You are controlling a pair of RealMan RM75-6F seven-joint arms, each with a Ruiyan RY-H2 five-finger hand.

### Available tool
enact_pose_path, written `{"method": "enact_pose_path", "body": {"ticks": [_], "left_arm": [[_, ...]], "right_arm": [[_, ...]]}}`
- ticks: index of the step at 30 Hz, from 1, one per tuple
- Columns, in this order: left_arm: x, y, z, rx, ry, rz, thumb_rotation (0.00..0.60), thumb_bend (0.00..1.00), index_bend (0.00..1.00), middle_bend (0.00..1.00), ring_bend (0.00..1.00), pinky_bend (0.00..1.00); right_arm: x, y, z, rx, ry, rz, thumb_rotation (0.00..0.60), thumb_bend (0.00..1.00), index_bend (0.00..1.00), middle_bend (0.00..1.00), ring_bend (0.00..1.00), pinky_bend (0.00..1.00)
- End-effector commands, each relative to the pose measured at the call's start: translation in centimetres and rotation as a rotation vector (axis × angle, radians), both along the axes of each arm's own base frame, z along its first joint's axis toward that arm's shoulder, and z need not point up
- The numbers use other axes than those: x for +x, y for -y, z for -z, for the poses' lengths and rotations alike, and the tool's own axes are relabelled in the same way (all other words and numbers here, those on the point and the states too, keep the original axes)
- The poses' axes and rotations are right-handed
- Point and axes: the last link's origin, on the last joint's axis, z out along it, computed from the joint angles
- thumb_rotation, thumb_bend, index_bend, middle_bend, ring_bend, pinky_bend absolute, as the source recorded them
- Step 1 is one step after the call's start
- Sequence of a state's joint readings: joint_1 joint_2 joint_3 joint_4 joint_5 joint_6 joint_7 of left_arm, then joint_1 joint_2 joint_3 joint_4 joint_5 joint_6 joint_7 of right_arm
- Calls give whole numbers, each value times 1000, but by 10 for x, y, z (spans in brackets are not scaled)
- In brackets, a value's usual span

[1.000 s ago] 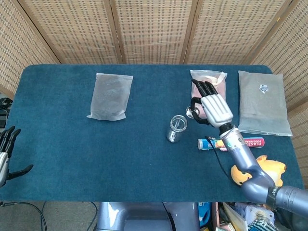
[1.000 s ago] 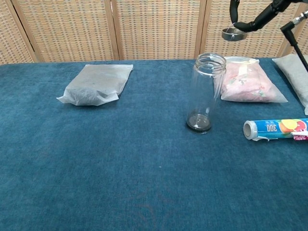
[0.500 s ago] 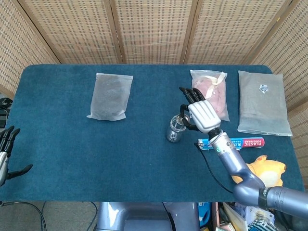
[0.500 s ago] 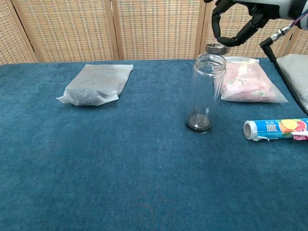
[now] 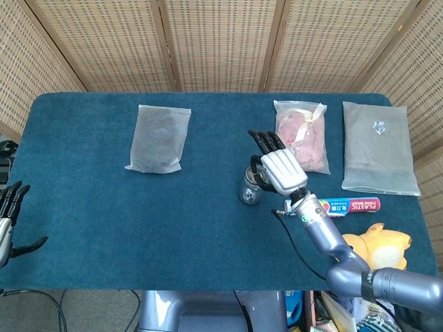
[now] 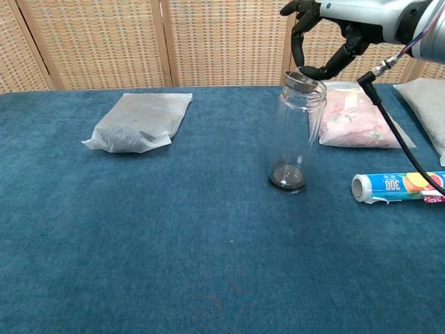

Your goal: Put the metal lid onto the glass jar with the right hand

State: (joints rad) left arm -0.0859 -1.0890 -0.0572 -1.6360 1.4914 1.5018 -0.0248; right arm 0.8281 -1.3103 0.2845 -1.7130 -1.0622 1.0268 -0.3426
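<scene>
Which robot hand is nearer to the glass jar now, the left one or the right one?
Right. The right robot hand is directly over the glass jar, holding the metal lid at its mouth. The left robot hand is far away, over the table's left edge.

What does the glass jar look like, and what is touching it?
The glass jar is clear and tall with a round neck, and stands upright on the blue table. Something dark shows at its bottom; what it is cannot be told. The metal lid sits tilted on its rim, not yet flat, pinched by the right hand above. Nothing else touches the jar.
</scene>
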Motion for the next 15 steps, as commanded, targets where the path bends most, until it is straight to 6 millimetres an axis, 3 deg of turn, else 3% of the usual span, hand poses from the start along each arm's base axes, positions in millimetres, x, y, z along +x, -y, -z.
{"method": "enact_pose_path", "body": {"ticks": [1, 12, 15], "left_arm": [[0, 0, 0, 0, 1, 0, 600, 72, 0, 0, 0, 0], [0, 0, -1, 2, 2, 0, 600, 72, 0, 0, 0, 0], [0, 0, -1, 3, 3, 0, 600, 73, 0, 0, 0, 0]], "right_arm": [[-1, 0, 1, -1, -1, 2, 600, 634, 633, 33, 0, 0], [-4, 2, 4, 3, -28, 3, 600, 634, 628, 27, 0, 0], [-5, 1, 5, 14, -33, 5, 600, 580, 490, 14, 0, 0]]}}
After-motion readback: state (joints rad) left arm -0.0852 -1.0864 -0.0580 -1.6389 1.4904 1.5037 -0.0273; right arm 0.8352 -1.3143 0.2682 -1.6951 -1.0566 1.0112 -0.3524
